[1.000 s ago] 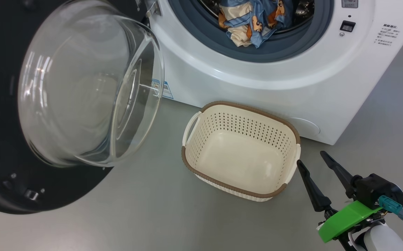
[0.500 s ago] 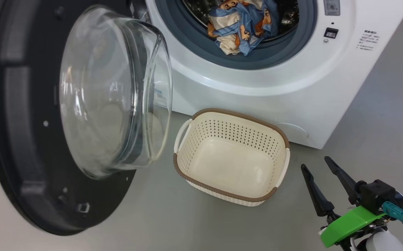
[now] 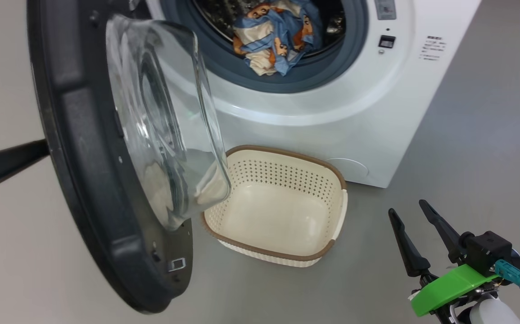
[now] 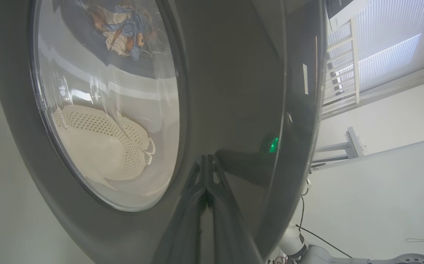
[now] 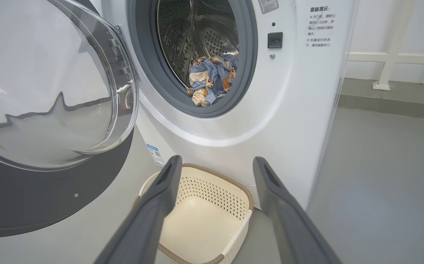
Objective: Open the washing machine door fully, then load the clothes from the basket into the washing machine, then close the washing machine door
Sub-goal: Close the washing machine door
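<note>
Two grippers, one job left: shutting the door (image 3: 84, 135). Nearest, at 5 o'clock in the head view, the right gripper (image 3: 406, 208) hangs spread wide and empty, well apart from the door. At 9 o'clock the left gripper (image 3: 39, 151), fingers pressed together and holding nothing, touches the door's outer face. The door lies at its 3 o'clock, half-closed, long axis running 12 to 6. Farther off, the basket (image 3: 287, 152) sits empty just before the machine (image 3: 332, 121), and the clothes (image 3: 273, 40) lie in its drum at 12 o'clock. The left arm looks best placed to push.
</note>
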